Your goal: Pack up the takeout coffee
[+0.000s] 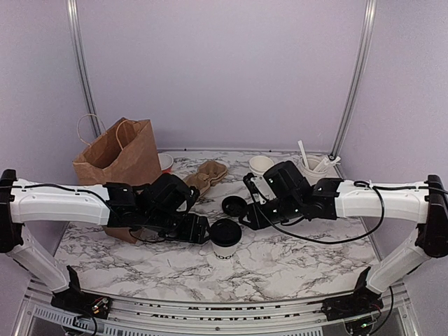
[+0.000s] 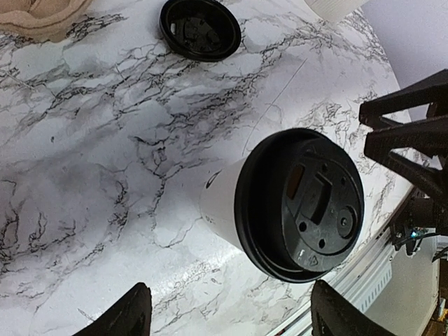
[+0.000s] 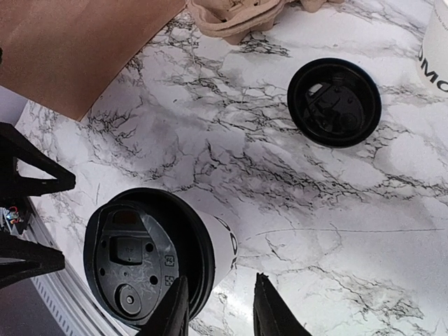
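- takeout coffee [image 1: 225, 236] stands upright on the marble table [image 1: 294, 259], front middle, black lid [image 2: 301, 203] seated. It is well apart from the paper bag [image 1: 119, 157] at back left.
- left gripper [image 2: 231, 304]: spread wide, empty. Cup sits just ahead of its fingers [image 2: 133, 315], off to the right of the gap's middle and not yet between them.
- right gripper [image 3: 220, 297]: narrow gap, pinching nothing. 1 finger is right at the lid rim; can't tell if it touches.
- Step, my read: left closes on the cup to take it to the bag.
- To do it well:
  - push in until the white wall is between both pads
  - grip the paper below the lid, not the rim
  - squeeze lightly, since paper dents
  - keep it upright
- Right arm should clear out so the 2 grippers don't clash.
- spare lid [image 1: 234, 205] and cup carrier [image 1: 210, 171] lie just behind, so lift straight up before swinging left.
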